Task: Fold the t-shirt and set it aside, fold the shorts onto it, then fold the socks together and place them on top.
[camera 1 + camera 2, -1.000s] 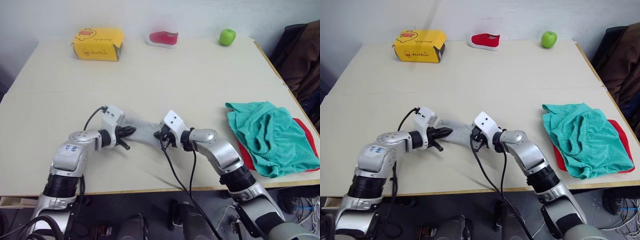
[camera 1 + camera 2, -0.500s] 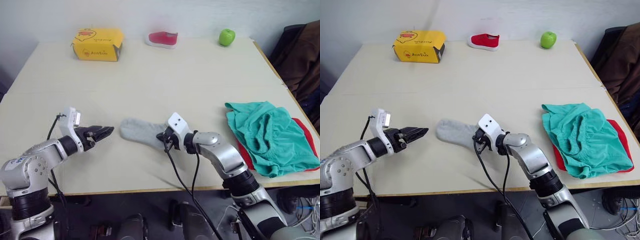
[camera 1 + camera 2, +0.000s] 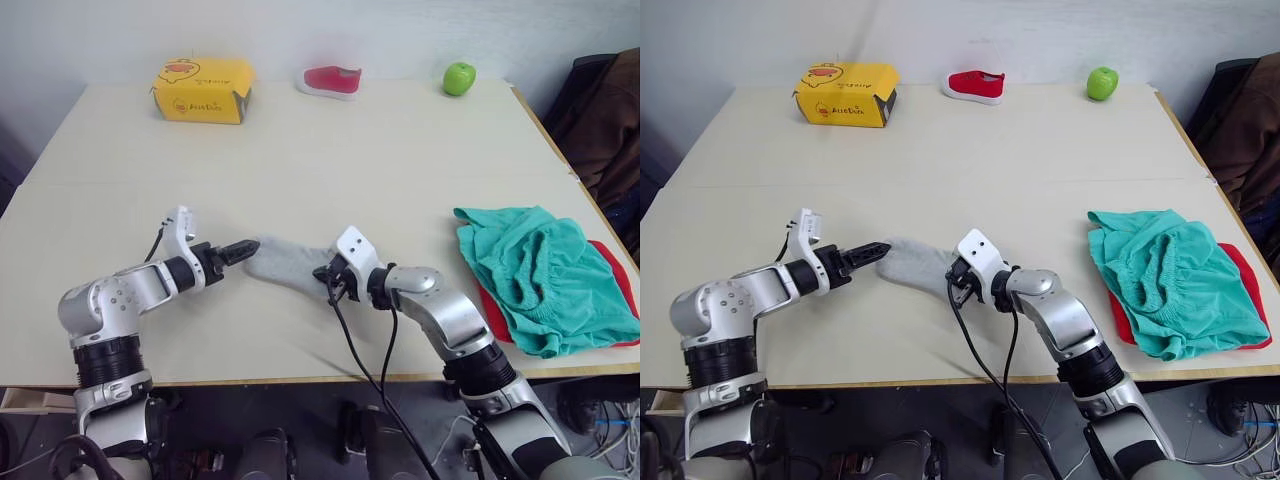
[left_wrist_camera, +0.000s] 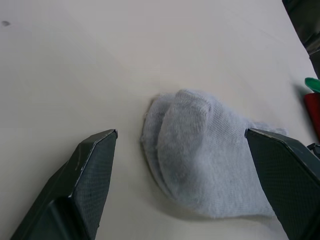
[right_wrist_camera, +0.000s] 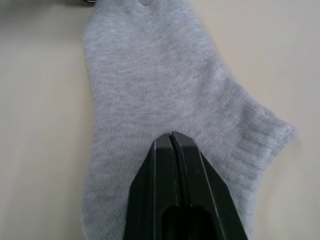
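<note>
Socks (image 3: 285, 262), light grey and stacked, lay flat on the desk (image 3: 330, 150); we saw left jaws (image 3: 872, 251) spread wide, right jaws (image 3: 331, 277) closed on nothing.

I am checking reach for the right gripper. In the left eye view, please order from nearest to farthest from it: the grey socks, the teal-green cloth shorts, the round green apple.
1. The light grey ankle socks, under the right gripper.
2. The teal-green cloth shorts, at the table's right edge.
3. The round green apple, at the far right corner.
</note>
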Controlling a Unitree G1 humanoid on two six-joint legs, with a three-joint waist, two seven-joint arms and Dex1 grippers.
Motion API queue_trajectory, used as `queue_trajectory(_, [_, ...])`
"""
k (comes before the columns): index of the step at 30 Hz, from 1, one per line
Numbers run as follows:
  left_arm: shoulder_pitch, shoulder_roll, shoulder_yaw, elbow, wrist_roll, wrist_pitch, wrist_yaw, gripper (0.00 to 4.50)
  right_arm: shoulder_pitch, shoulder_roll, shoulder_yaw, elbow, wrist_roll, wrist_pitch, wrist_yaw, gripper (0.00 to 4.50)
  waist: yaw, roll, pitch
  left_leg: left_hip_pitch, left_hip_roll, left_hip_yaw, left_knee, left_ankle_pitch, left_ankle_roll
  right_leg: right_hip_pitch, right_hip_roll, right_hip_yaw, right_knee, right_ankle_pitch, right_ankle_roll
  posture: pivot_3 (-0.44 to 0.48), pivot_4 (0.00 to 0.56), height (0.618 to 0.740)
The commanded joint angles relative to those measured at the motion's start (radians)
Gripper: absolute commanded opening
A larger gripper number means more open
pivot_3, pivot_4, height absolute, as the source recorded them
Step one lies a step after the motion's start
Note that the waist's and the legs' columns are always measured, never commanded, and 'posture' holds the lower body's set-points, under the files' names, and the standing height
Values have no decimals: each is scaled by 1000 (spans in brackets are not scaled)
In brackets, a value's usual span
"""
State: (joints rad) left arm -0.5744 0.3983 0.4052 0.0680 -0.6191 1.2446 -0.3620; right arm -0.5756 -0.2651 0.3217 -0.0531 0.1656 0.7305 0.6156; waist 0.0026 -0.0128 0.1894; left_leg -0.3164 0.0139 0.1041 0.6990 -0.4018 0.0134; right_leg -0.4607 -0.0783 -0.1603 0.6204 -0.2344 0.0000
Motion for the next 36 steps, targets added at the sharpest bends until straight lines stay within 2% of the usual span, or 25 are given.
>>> queue_trajectory(1, [-3,-40,-44,48,4,-21,-1,3900,4,12,-2,-1,-4,6,-12,0,-1,0,0,0,0,0,0,0,0,0,0,0,0,0,0,0,150,740])
queue_trajectory(3, [-11,-56,-41,50,2,-34,12,3451,7,13,-5,0,-5,6,-13,0,-1,0,0,0,0,0,0,0,0,0,0,0,0,0,0,0,150,740])
queue_trajectory(10, [-28,-75,-44,-30,-22,-20,38,1184,12,10,-10,-2,-5,7,-18,0,-4,0,0,-1,0,0,0,0,0,-1,0,0,0,0,0,0,150,740])
queue_trajectory(14, [-52,-44,-121,-136,-5,-49,19,43,14,8,-7,4,-8,2,-17,0,-4,0,0,-1,0,0,0,0,0,-1,0,0,0,0,0,0,150,740])
queue_trajectory(17, [-69,49,-333,-278,51,-125,-83,6,14,8,-4,11,-10,-3,-15,0,-4,0,0,-2,0,0,0,0,0,-2,0,0,0,0,0,0,150,740])
queue_trajectory(20, [-88,186,-618,-332,211,-298,-225,6,12,9,-3,21,-11,-8,-14,0,-6,0,0,-1,0,1,-1,0,-1,-2,1,0,-1,0,0,0,150,740])
queue_trajectory(24, [-122,224,-851,-272,412,-496,-287,6,11,10,-4,34,-15,-15,-18,0,-6,1,0,-1,0,1,-2,0,-1,-1,1,1,-1,0,-1,0,150,740])
queue_trajectory(29, [-111,238,-931,-236,540,-595,-333,6,30,-11,-45,-16,-13,16,-42,0,-3,1,-1,-1,1,1,-1,0,-1,-1,1,1,-1,0,0,0,150,740])
queue_trajectory(36, [-73,206,-907,-227,577,-612,-371,6,70,-79,-167,-218,55,168,-62,0,6,1,-1,-3,1,-1,0,0,1,-1,0,0,-3,0,0,0,150,740])
